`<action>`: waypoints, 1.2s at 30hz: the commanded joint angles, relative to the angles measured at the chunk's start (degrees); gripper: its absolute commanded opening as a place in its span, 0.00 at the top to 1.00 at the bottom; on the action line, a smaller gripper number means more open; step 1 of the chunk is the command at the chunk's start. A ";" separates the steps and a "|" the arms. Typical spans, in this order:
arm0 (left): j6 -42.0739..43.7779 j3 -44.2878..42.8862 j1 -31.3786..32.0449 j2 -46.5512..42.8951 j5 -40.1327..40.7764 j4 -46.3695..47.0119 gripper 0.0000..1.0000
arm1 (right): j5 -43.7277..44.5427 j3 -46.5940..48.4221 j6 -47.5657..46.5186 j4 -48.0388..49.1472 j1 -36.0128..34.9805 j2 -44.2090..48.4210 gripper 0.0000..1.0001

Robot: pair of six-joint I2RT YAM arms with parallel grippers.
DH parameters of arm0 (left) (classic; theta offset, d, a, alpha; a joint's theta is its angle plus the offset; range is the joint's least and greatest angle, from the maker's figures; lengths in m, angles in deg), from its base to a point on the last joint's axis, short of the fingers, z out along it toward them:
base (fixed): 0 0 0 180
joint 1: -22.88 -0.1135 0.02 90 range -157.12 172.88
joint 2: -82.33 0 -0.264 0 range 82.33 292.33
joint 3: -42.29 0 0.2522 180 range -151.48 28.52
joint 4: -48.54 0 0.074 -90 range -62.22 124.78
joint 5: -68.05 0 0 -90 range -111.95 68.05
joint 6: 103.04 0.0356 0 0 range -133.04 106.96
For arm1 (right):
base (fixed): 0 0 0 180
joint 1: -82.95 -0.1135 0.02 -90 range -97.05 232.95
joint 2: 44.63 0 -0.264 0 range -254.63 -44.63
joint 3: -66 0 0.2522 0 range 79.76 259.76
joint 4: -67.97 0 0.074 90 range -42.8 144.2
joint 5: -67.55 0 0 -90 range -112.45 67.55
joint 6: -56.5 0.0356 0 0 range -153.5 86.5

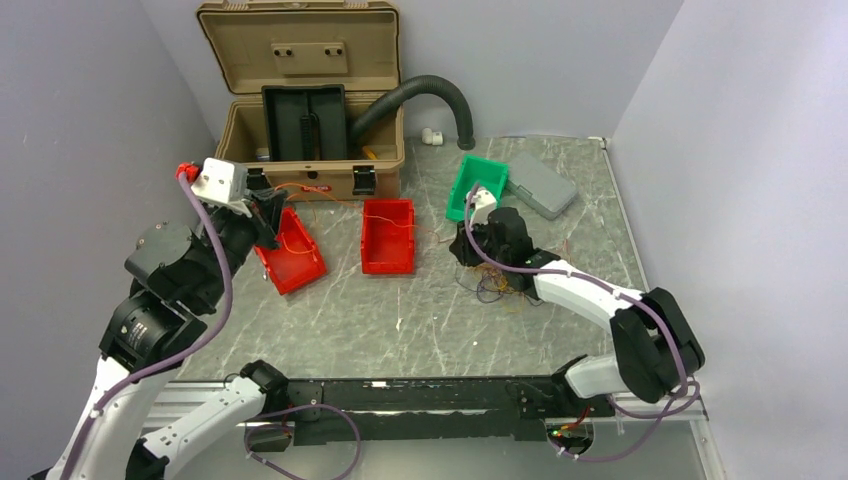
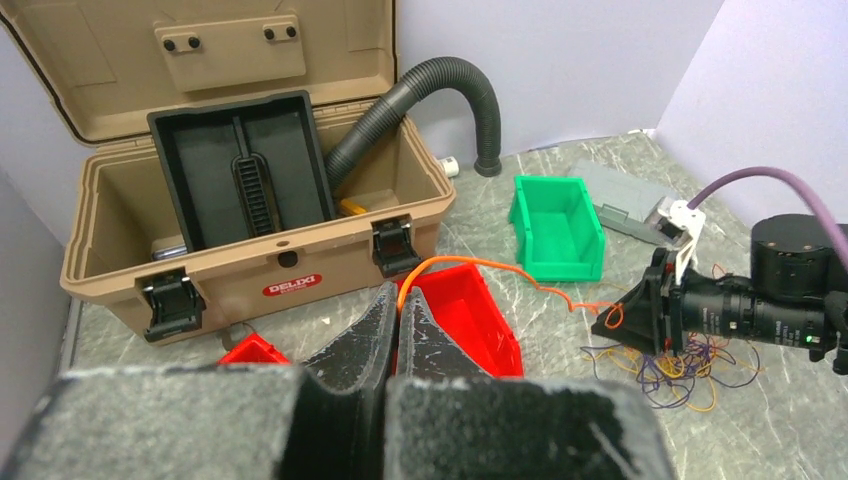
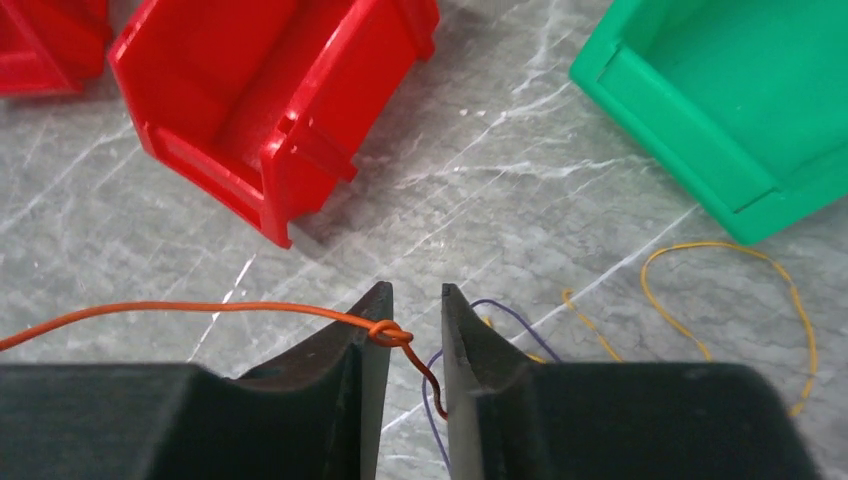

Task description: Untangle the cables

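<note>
tan case [image 1: 300,60]: landmark; at the far left of the worktop [image 1: 420,325], lid raised, black tray [image 1: 303,122] standing on edge inside
left hand [image 2: 397,300]: just in front of the tan case's left corner, raised off the worktop; fingers pressed flat together, clamped on the orange cable [image 2: 480,265] at the very tips
orange cable: out of the left hand's tips, arching over the red bin in front of the tan case, then running on to the right, away from the case, as far as the right hand; twisted into a small knot at that end
right hand [image 3: 412,295]: well to the right of the tan case and nearer the arm bases, low over the worktop; fingers a narrow gap apart, the orange cable's knot lying in that gap against one finger, not squeezed from both sides
cables [image 2: 680,365]: loose tangle of orange, yellow and dark purple strands flat on the worktop, right of the tan case and forward of it, directly under and around the right hand
yellow strand [image 3: 720,250]: open loop on the worktop at the edge of the tangle, on the side away from the tan case
purple strand [image 3: 515,318]: curving out from behind a right-hand finger
red bin [image 1: 388,235]: just in front of the tan case's right latch
second red bin [image 1: 292,258]: in front of the tan case's left end, partly under the left hand
green bin [image 1: 475,185]: just right of the tan case
grey box [image 1: 540,183]: beyond the green bin, further right of the tan case
black ribbed hose [image 1: 420,90]: out of the tan case's right side, arching over and down to the worktop
</note>
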 commanded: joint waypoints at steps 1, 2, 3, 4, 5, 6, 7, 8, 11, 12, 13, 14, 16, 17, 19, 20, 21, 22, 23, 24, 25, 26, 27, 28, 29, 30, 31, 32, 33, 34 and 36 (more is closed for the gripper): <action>-0.11 1.29 -0.23 0.07 0.51 0.00 1.00 | 4.58 1.90 1.48 4.79 -0.18 6.01 0.79; -0.62 2.38 -0.25 0.16 -0.28 0.46 1.00 | 4.73 2.29 1.27 4.09 -0.30 7.45 0.83; -1.38 3.57 -0.24 0.51 -1.15 0.66 1.00 | 4.81 2.95 1.09 3.18 -0.27 8.85 0.87; -2.36 4.69 -0.21 0.95 -2.05 0.79 1.00 | 4.96 3.72 0.80 2.05 -0.19 10.09 0.90; -3.45 5.76 -0.23 1.62 -3.44 0.99 1.00 | 4.70 4.43 0.63 1.13 -0.23 11.40 0.92; -4.56 6.91 -0.21 2.40 -5.23 1.35 1.00 | 4.06 4.95 0.61 0.42 -0.23 12.72 0.93; -5.74 8.02 -0.22 3.30 -7.99 1.90 1.00 | 3.45 5.21 0.73 -0.17 -0.28 13.88 0.94; -6.93 9.17 -0.25 4.15 -10.10 2.71 1.00 | 2.69 5.33 1.00 -0.63 -0.24 14.94 0.96; -9.60 12.33 -0.22 6.92 -17.39 7.39 1.00 | -1.42 5.23 1.66 -1.96 -0.26 17.22 0.99; -10.21 13.13 -0.21 7.84 -19.95 9.36 1.00 | -3.02 5.07 1.90 -2.43 -0.32 17.54 1.00; -10.66 14.04 -0.24 8.76 -22.94 11.77 1.00 | -4.41 4.92 2.36 -2.79 -0.27 17.85 1.00; -11.03 14.89 -0.29 9.86 -26.10 14.02 1.00 | -5.48 4.72 2.88 -3.15 -0.23 18.04 1.00; -11.59 16.23 -0.21 11.95 -32.89 19.14 1.00 | -6.89 4.24 4.25 -3.66 -0.27 18.35 1.00; -12.33 16.64 -0.20 13.23 -35.79 21.33 1.00 | -7.51 3.94 4.89 -3.72 -0.26 18.58 1.00; -13.91 17.68 -0.04 15.94 -40.98 26.12 0.98 | -9.41 3.29 6.25 -3.36 -0.24 18.97 1.00; -15.00 18.32 0.28 17.21 -43.28 28.61 0.96 | -10.43 2.67 7.03 -2.70 -0.23 19.11 1.00; -15.54 18.76 0.67 18.99 -45.38 30.65 0.94 | -11.26 2.21 7.69 -1.98 -0.26 19.41 1.00; -15.88 19.05 1.32 20.20 -46.30 32.85 0.92 | -12.20 1.80 8.27 -1.34 -0.28 19.69 1.00; -15.80 18.94 2.10 21.22 -46.51 34.20 0.90 | -12.92 1.59 8.72 -0.91 -0.25 19.77 1.00; -15.42 18.70 2.99 22.23 -46.17 35.07 0.89 | -13.68 1.46 9.09 -0.75 -0.20 19.94 1.00; -14.80 18.36 3.92 23.11 -45.81 35.41 0.87 | -14.57 1.50 9.20 -0.72 -0.23 20.03 1.00; -14.30 17.99 4.67 23.93 -45.29 35.80 0.85 | -15.60 1.59 9.20 -0.70 -0.30 20.01 1.00; -13.81 17.69 5.28 24.78 -44.94 36.02 0.83 | -16.59 1.75 9.17 -0.85 -0.27 20.06 1.00; -13.63 17.36 5.68 25.61 -44.83 36.36 0.82 | -17.28 1.97 9.20 -1.01 -0.26 20.08 1.00; -13.68 17.05 5.97 26.47 -45.02 36.69 0.80 | -17.67 2.11 9.30 -1.29 -0.26 20.13 1.00; -13.68 16.69 6.03 27.41 -45.55 36.94 0.78 | -17.66 2.29 9.37 -1.51 -0.24 20.21 1.00; -13.68 16.38 6.12 28.24 -46.21 37.16 0.76 | -17.78 2.39 9.36 -1.71 -0.25 20.32 1.00; -13.68 16.16 6.24 28.98 -46.79 37.49 0.74 | -17.98 2.52 9.24 -1.92 -0.31 24.08 1.00; -13.76 16.00 6.40 29.65 -47.21 37.79 0.72 | -18.31 2.61 9.22 -2.00 -0.25 20.95 1.00; -13.89 15.91 6.52 30.25 -47.55 38.14 0.71 | -18.64 2.77 9.24 -2.06 -0.24 20.63 1.00; -14.10 15.82 6.62 31.36 -48.10 38.90 0.69 | -19.30 3.09 9.35 -2.30 -0.27 20.66 1.00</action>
